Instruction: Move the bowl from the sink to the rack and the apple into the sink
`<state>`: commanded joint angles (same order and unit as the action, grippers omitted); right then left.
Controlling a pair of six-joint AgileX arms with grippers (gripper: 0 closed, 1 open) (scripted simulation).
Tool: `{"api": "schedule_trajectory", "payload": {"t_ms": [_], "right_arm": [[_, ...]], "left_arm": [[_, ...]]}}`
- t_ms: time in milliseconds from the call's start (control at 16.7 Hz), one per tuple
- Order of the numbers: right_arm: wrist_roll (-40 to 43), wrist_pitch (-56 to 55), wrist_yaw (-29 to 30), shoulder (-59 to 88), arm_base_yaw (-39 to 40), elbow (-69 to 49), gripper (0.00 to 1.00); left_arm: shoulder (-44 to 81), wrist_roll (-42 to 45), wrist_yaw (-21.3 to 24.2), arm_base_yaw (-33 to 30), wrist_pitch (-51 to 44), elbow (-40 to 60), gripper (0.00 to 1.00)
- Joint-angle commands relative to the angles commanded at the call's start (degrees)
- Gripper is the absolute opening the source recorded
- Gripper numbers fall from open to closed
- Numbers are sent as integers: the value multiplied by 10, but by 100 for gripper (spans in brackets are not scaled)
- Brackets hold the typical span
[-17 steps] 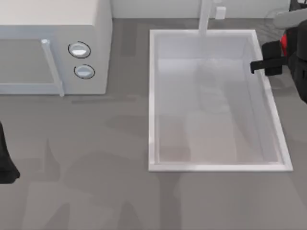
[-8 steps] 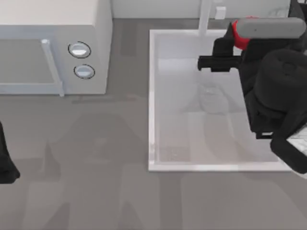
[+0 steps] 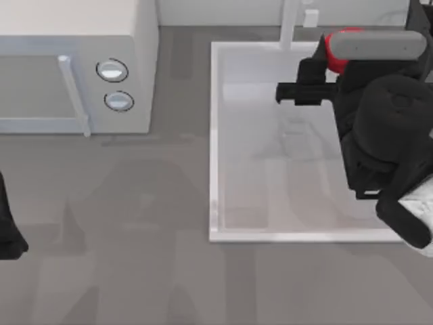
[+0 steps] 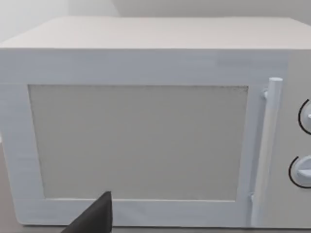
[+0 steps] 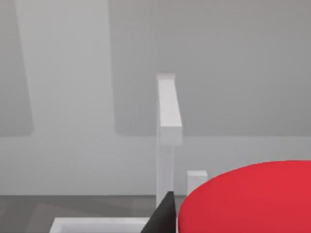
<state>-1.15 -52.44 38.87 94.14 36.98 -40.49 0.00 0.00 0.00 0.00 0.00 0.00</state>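
The white sink point(image 3: 215, 135) takes up the right half of the table, its tap post point(image 3: 289, 24) at the far rim. My right gripper point(image 3: 323, 64) hangs over the sink's far end, near the tap, shut on the red apple point(image 3: 333, 46). In the right wrist view the apple point(image 5: 248, 199) bulges large beside one dark finger point(image 5: 163, 216), with the tap post point(image 5: 166, 136) just behind. The basin below holds nothing visible. The bowl and the rack are out of view. My left arm point(image 3: 8, 227) is parked at the table's left edge.
A white microwave point(image 3: 74, 40) with two round knobs point(image 3: 112, 70) stands at the back left, and its door and handle face the left wrist camera point(image 4: 146, 141). Bare grey tabletop point(image 3: 135, 257) stretches between the microwave, the sink and the front edge.
My right arm swung in from the right edge, carrying the apple leftward over the sink's far end. Over the last half second it crept only slightly further left. The left arm stayed still.
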Motion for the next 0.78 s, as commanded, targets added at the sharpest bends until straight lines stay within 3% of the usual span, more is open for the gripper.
{"api": "schedule_trajectory", "payload": {"t_ms": [780], "right_arm": [[3,-389,4,327,2,55,0]], "left_arm": [[0,0,0,0,0,0,100]]}}
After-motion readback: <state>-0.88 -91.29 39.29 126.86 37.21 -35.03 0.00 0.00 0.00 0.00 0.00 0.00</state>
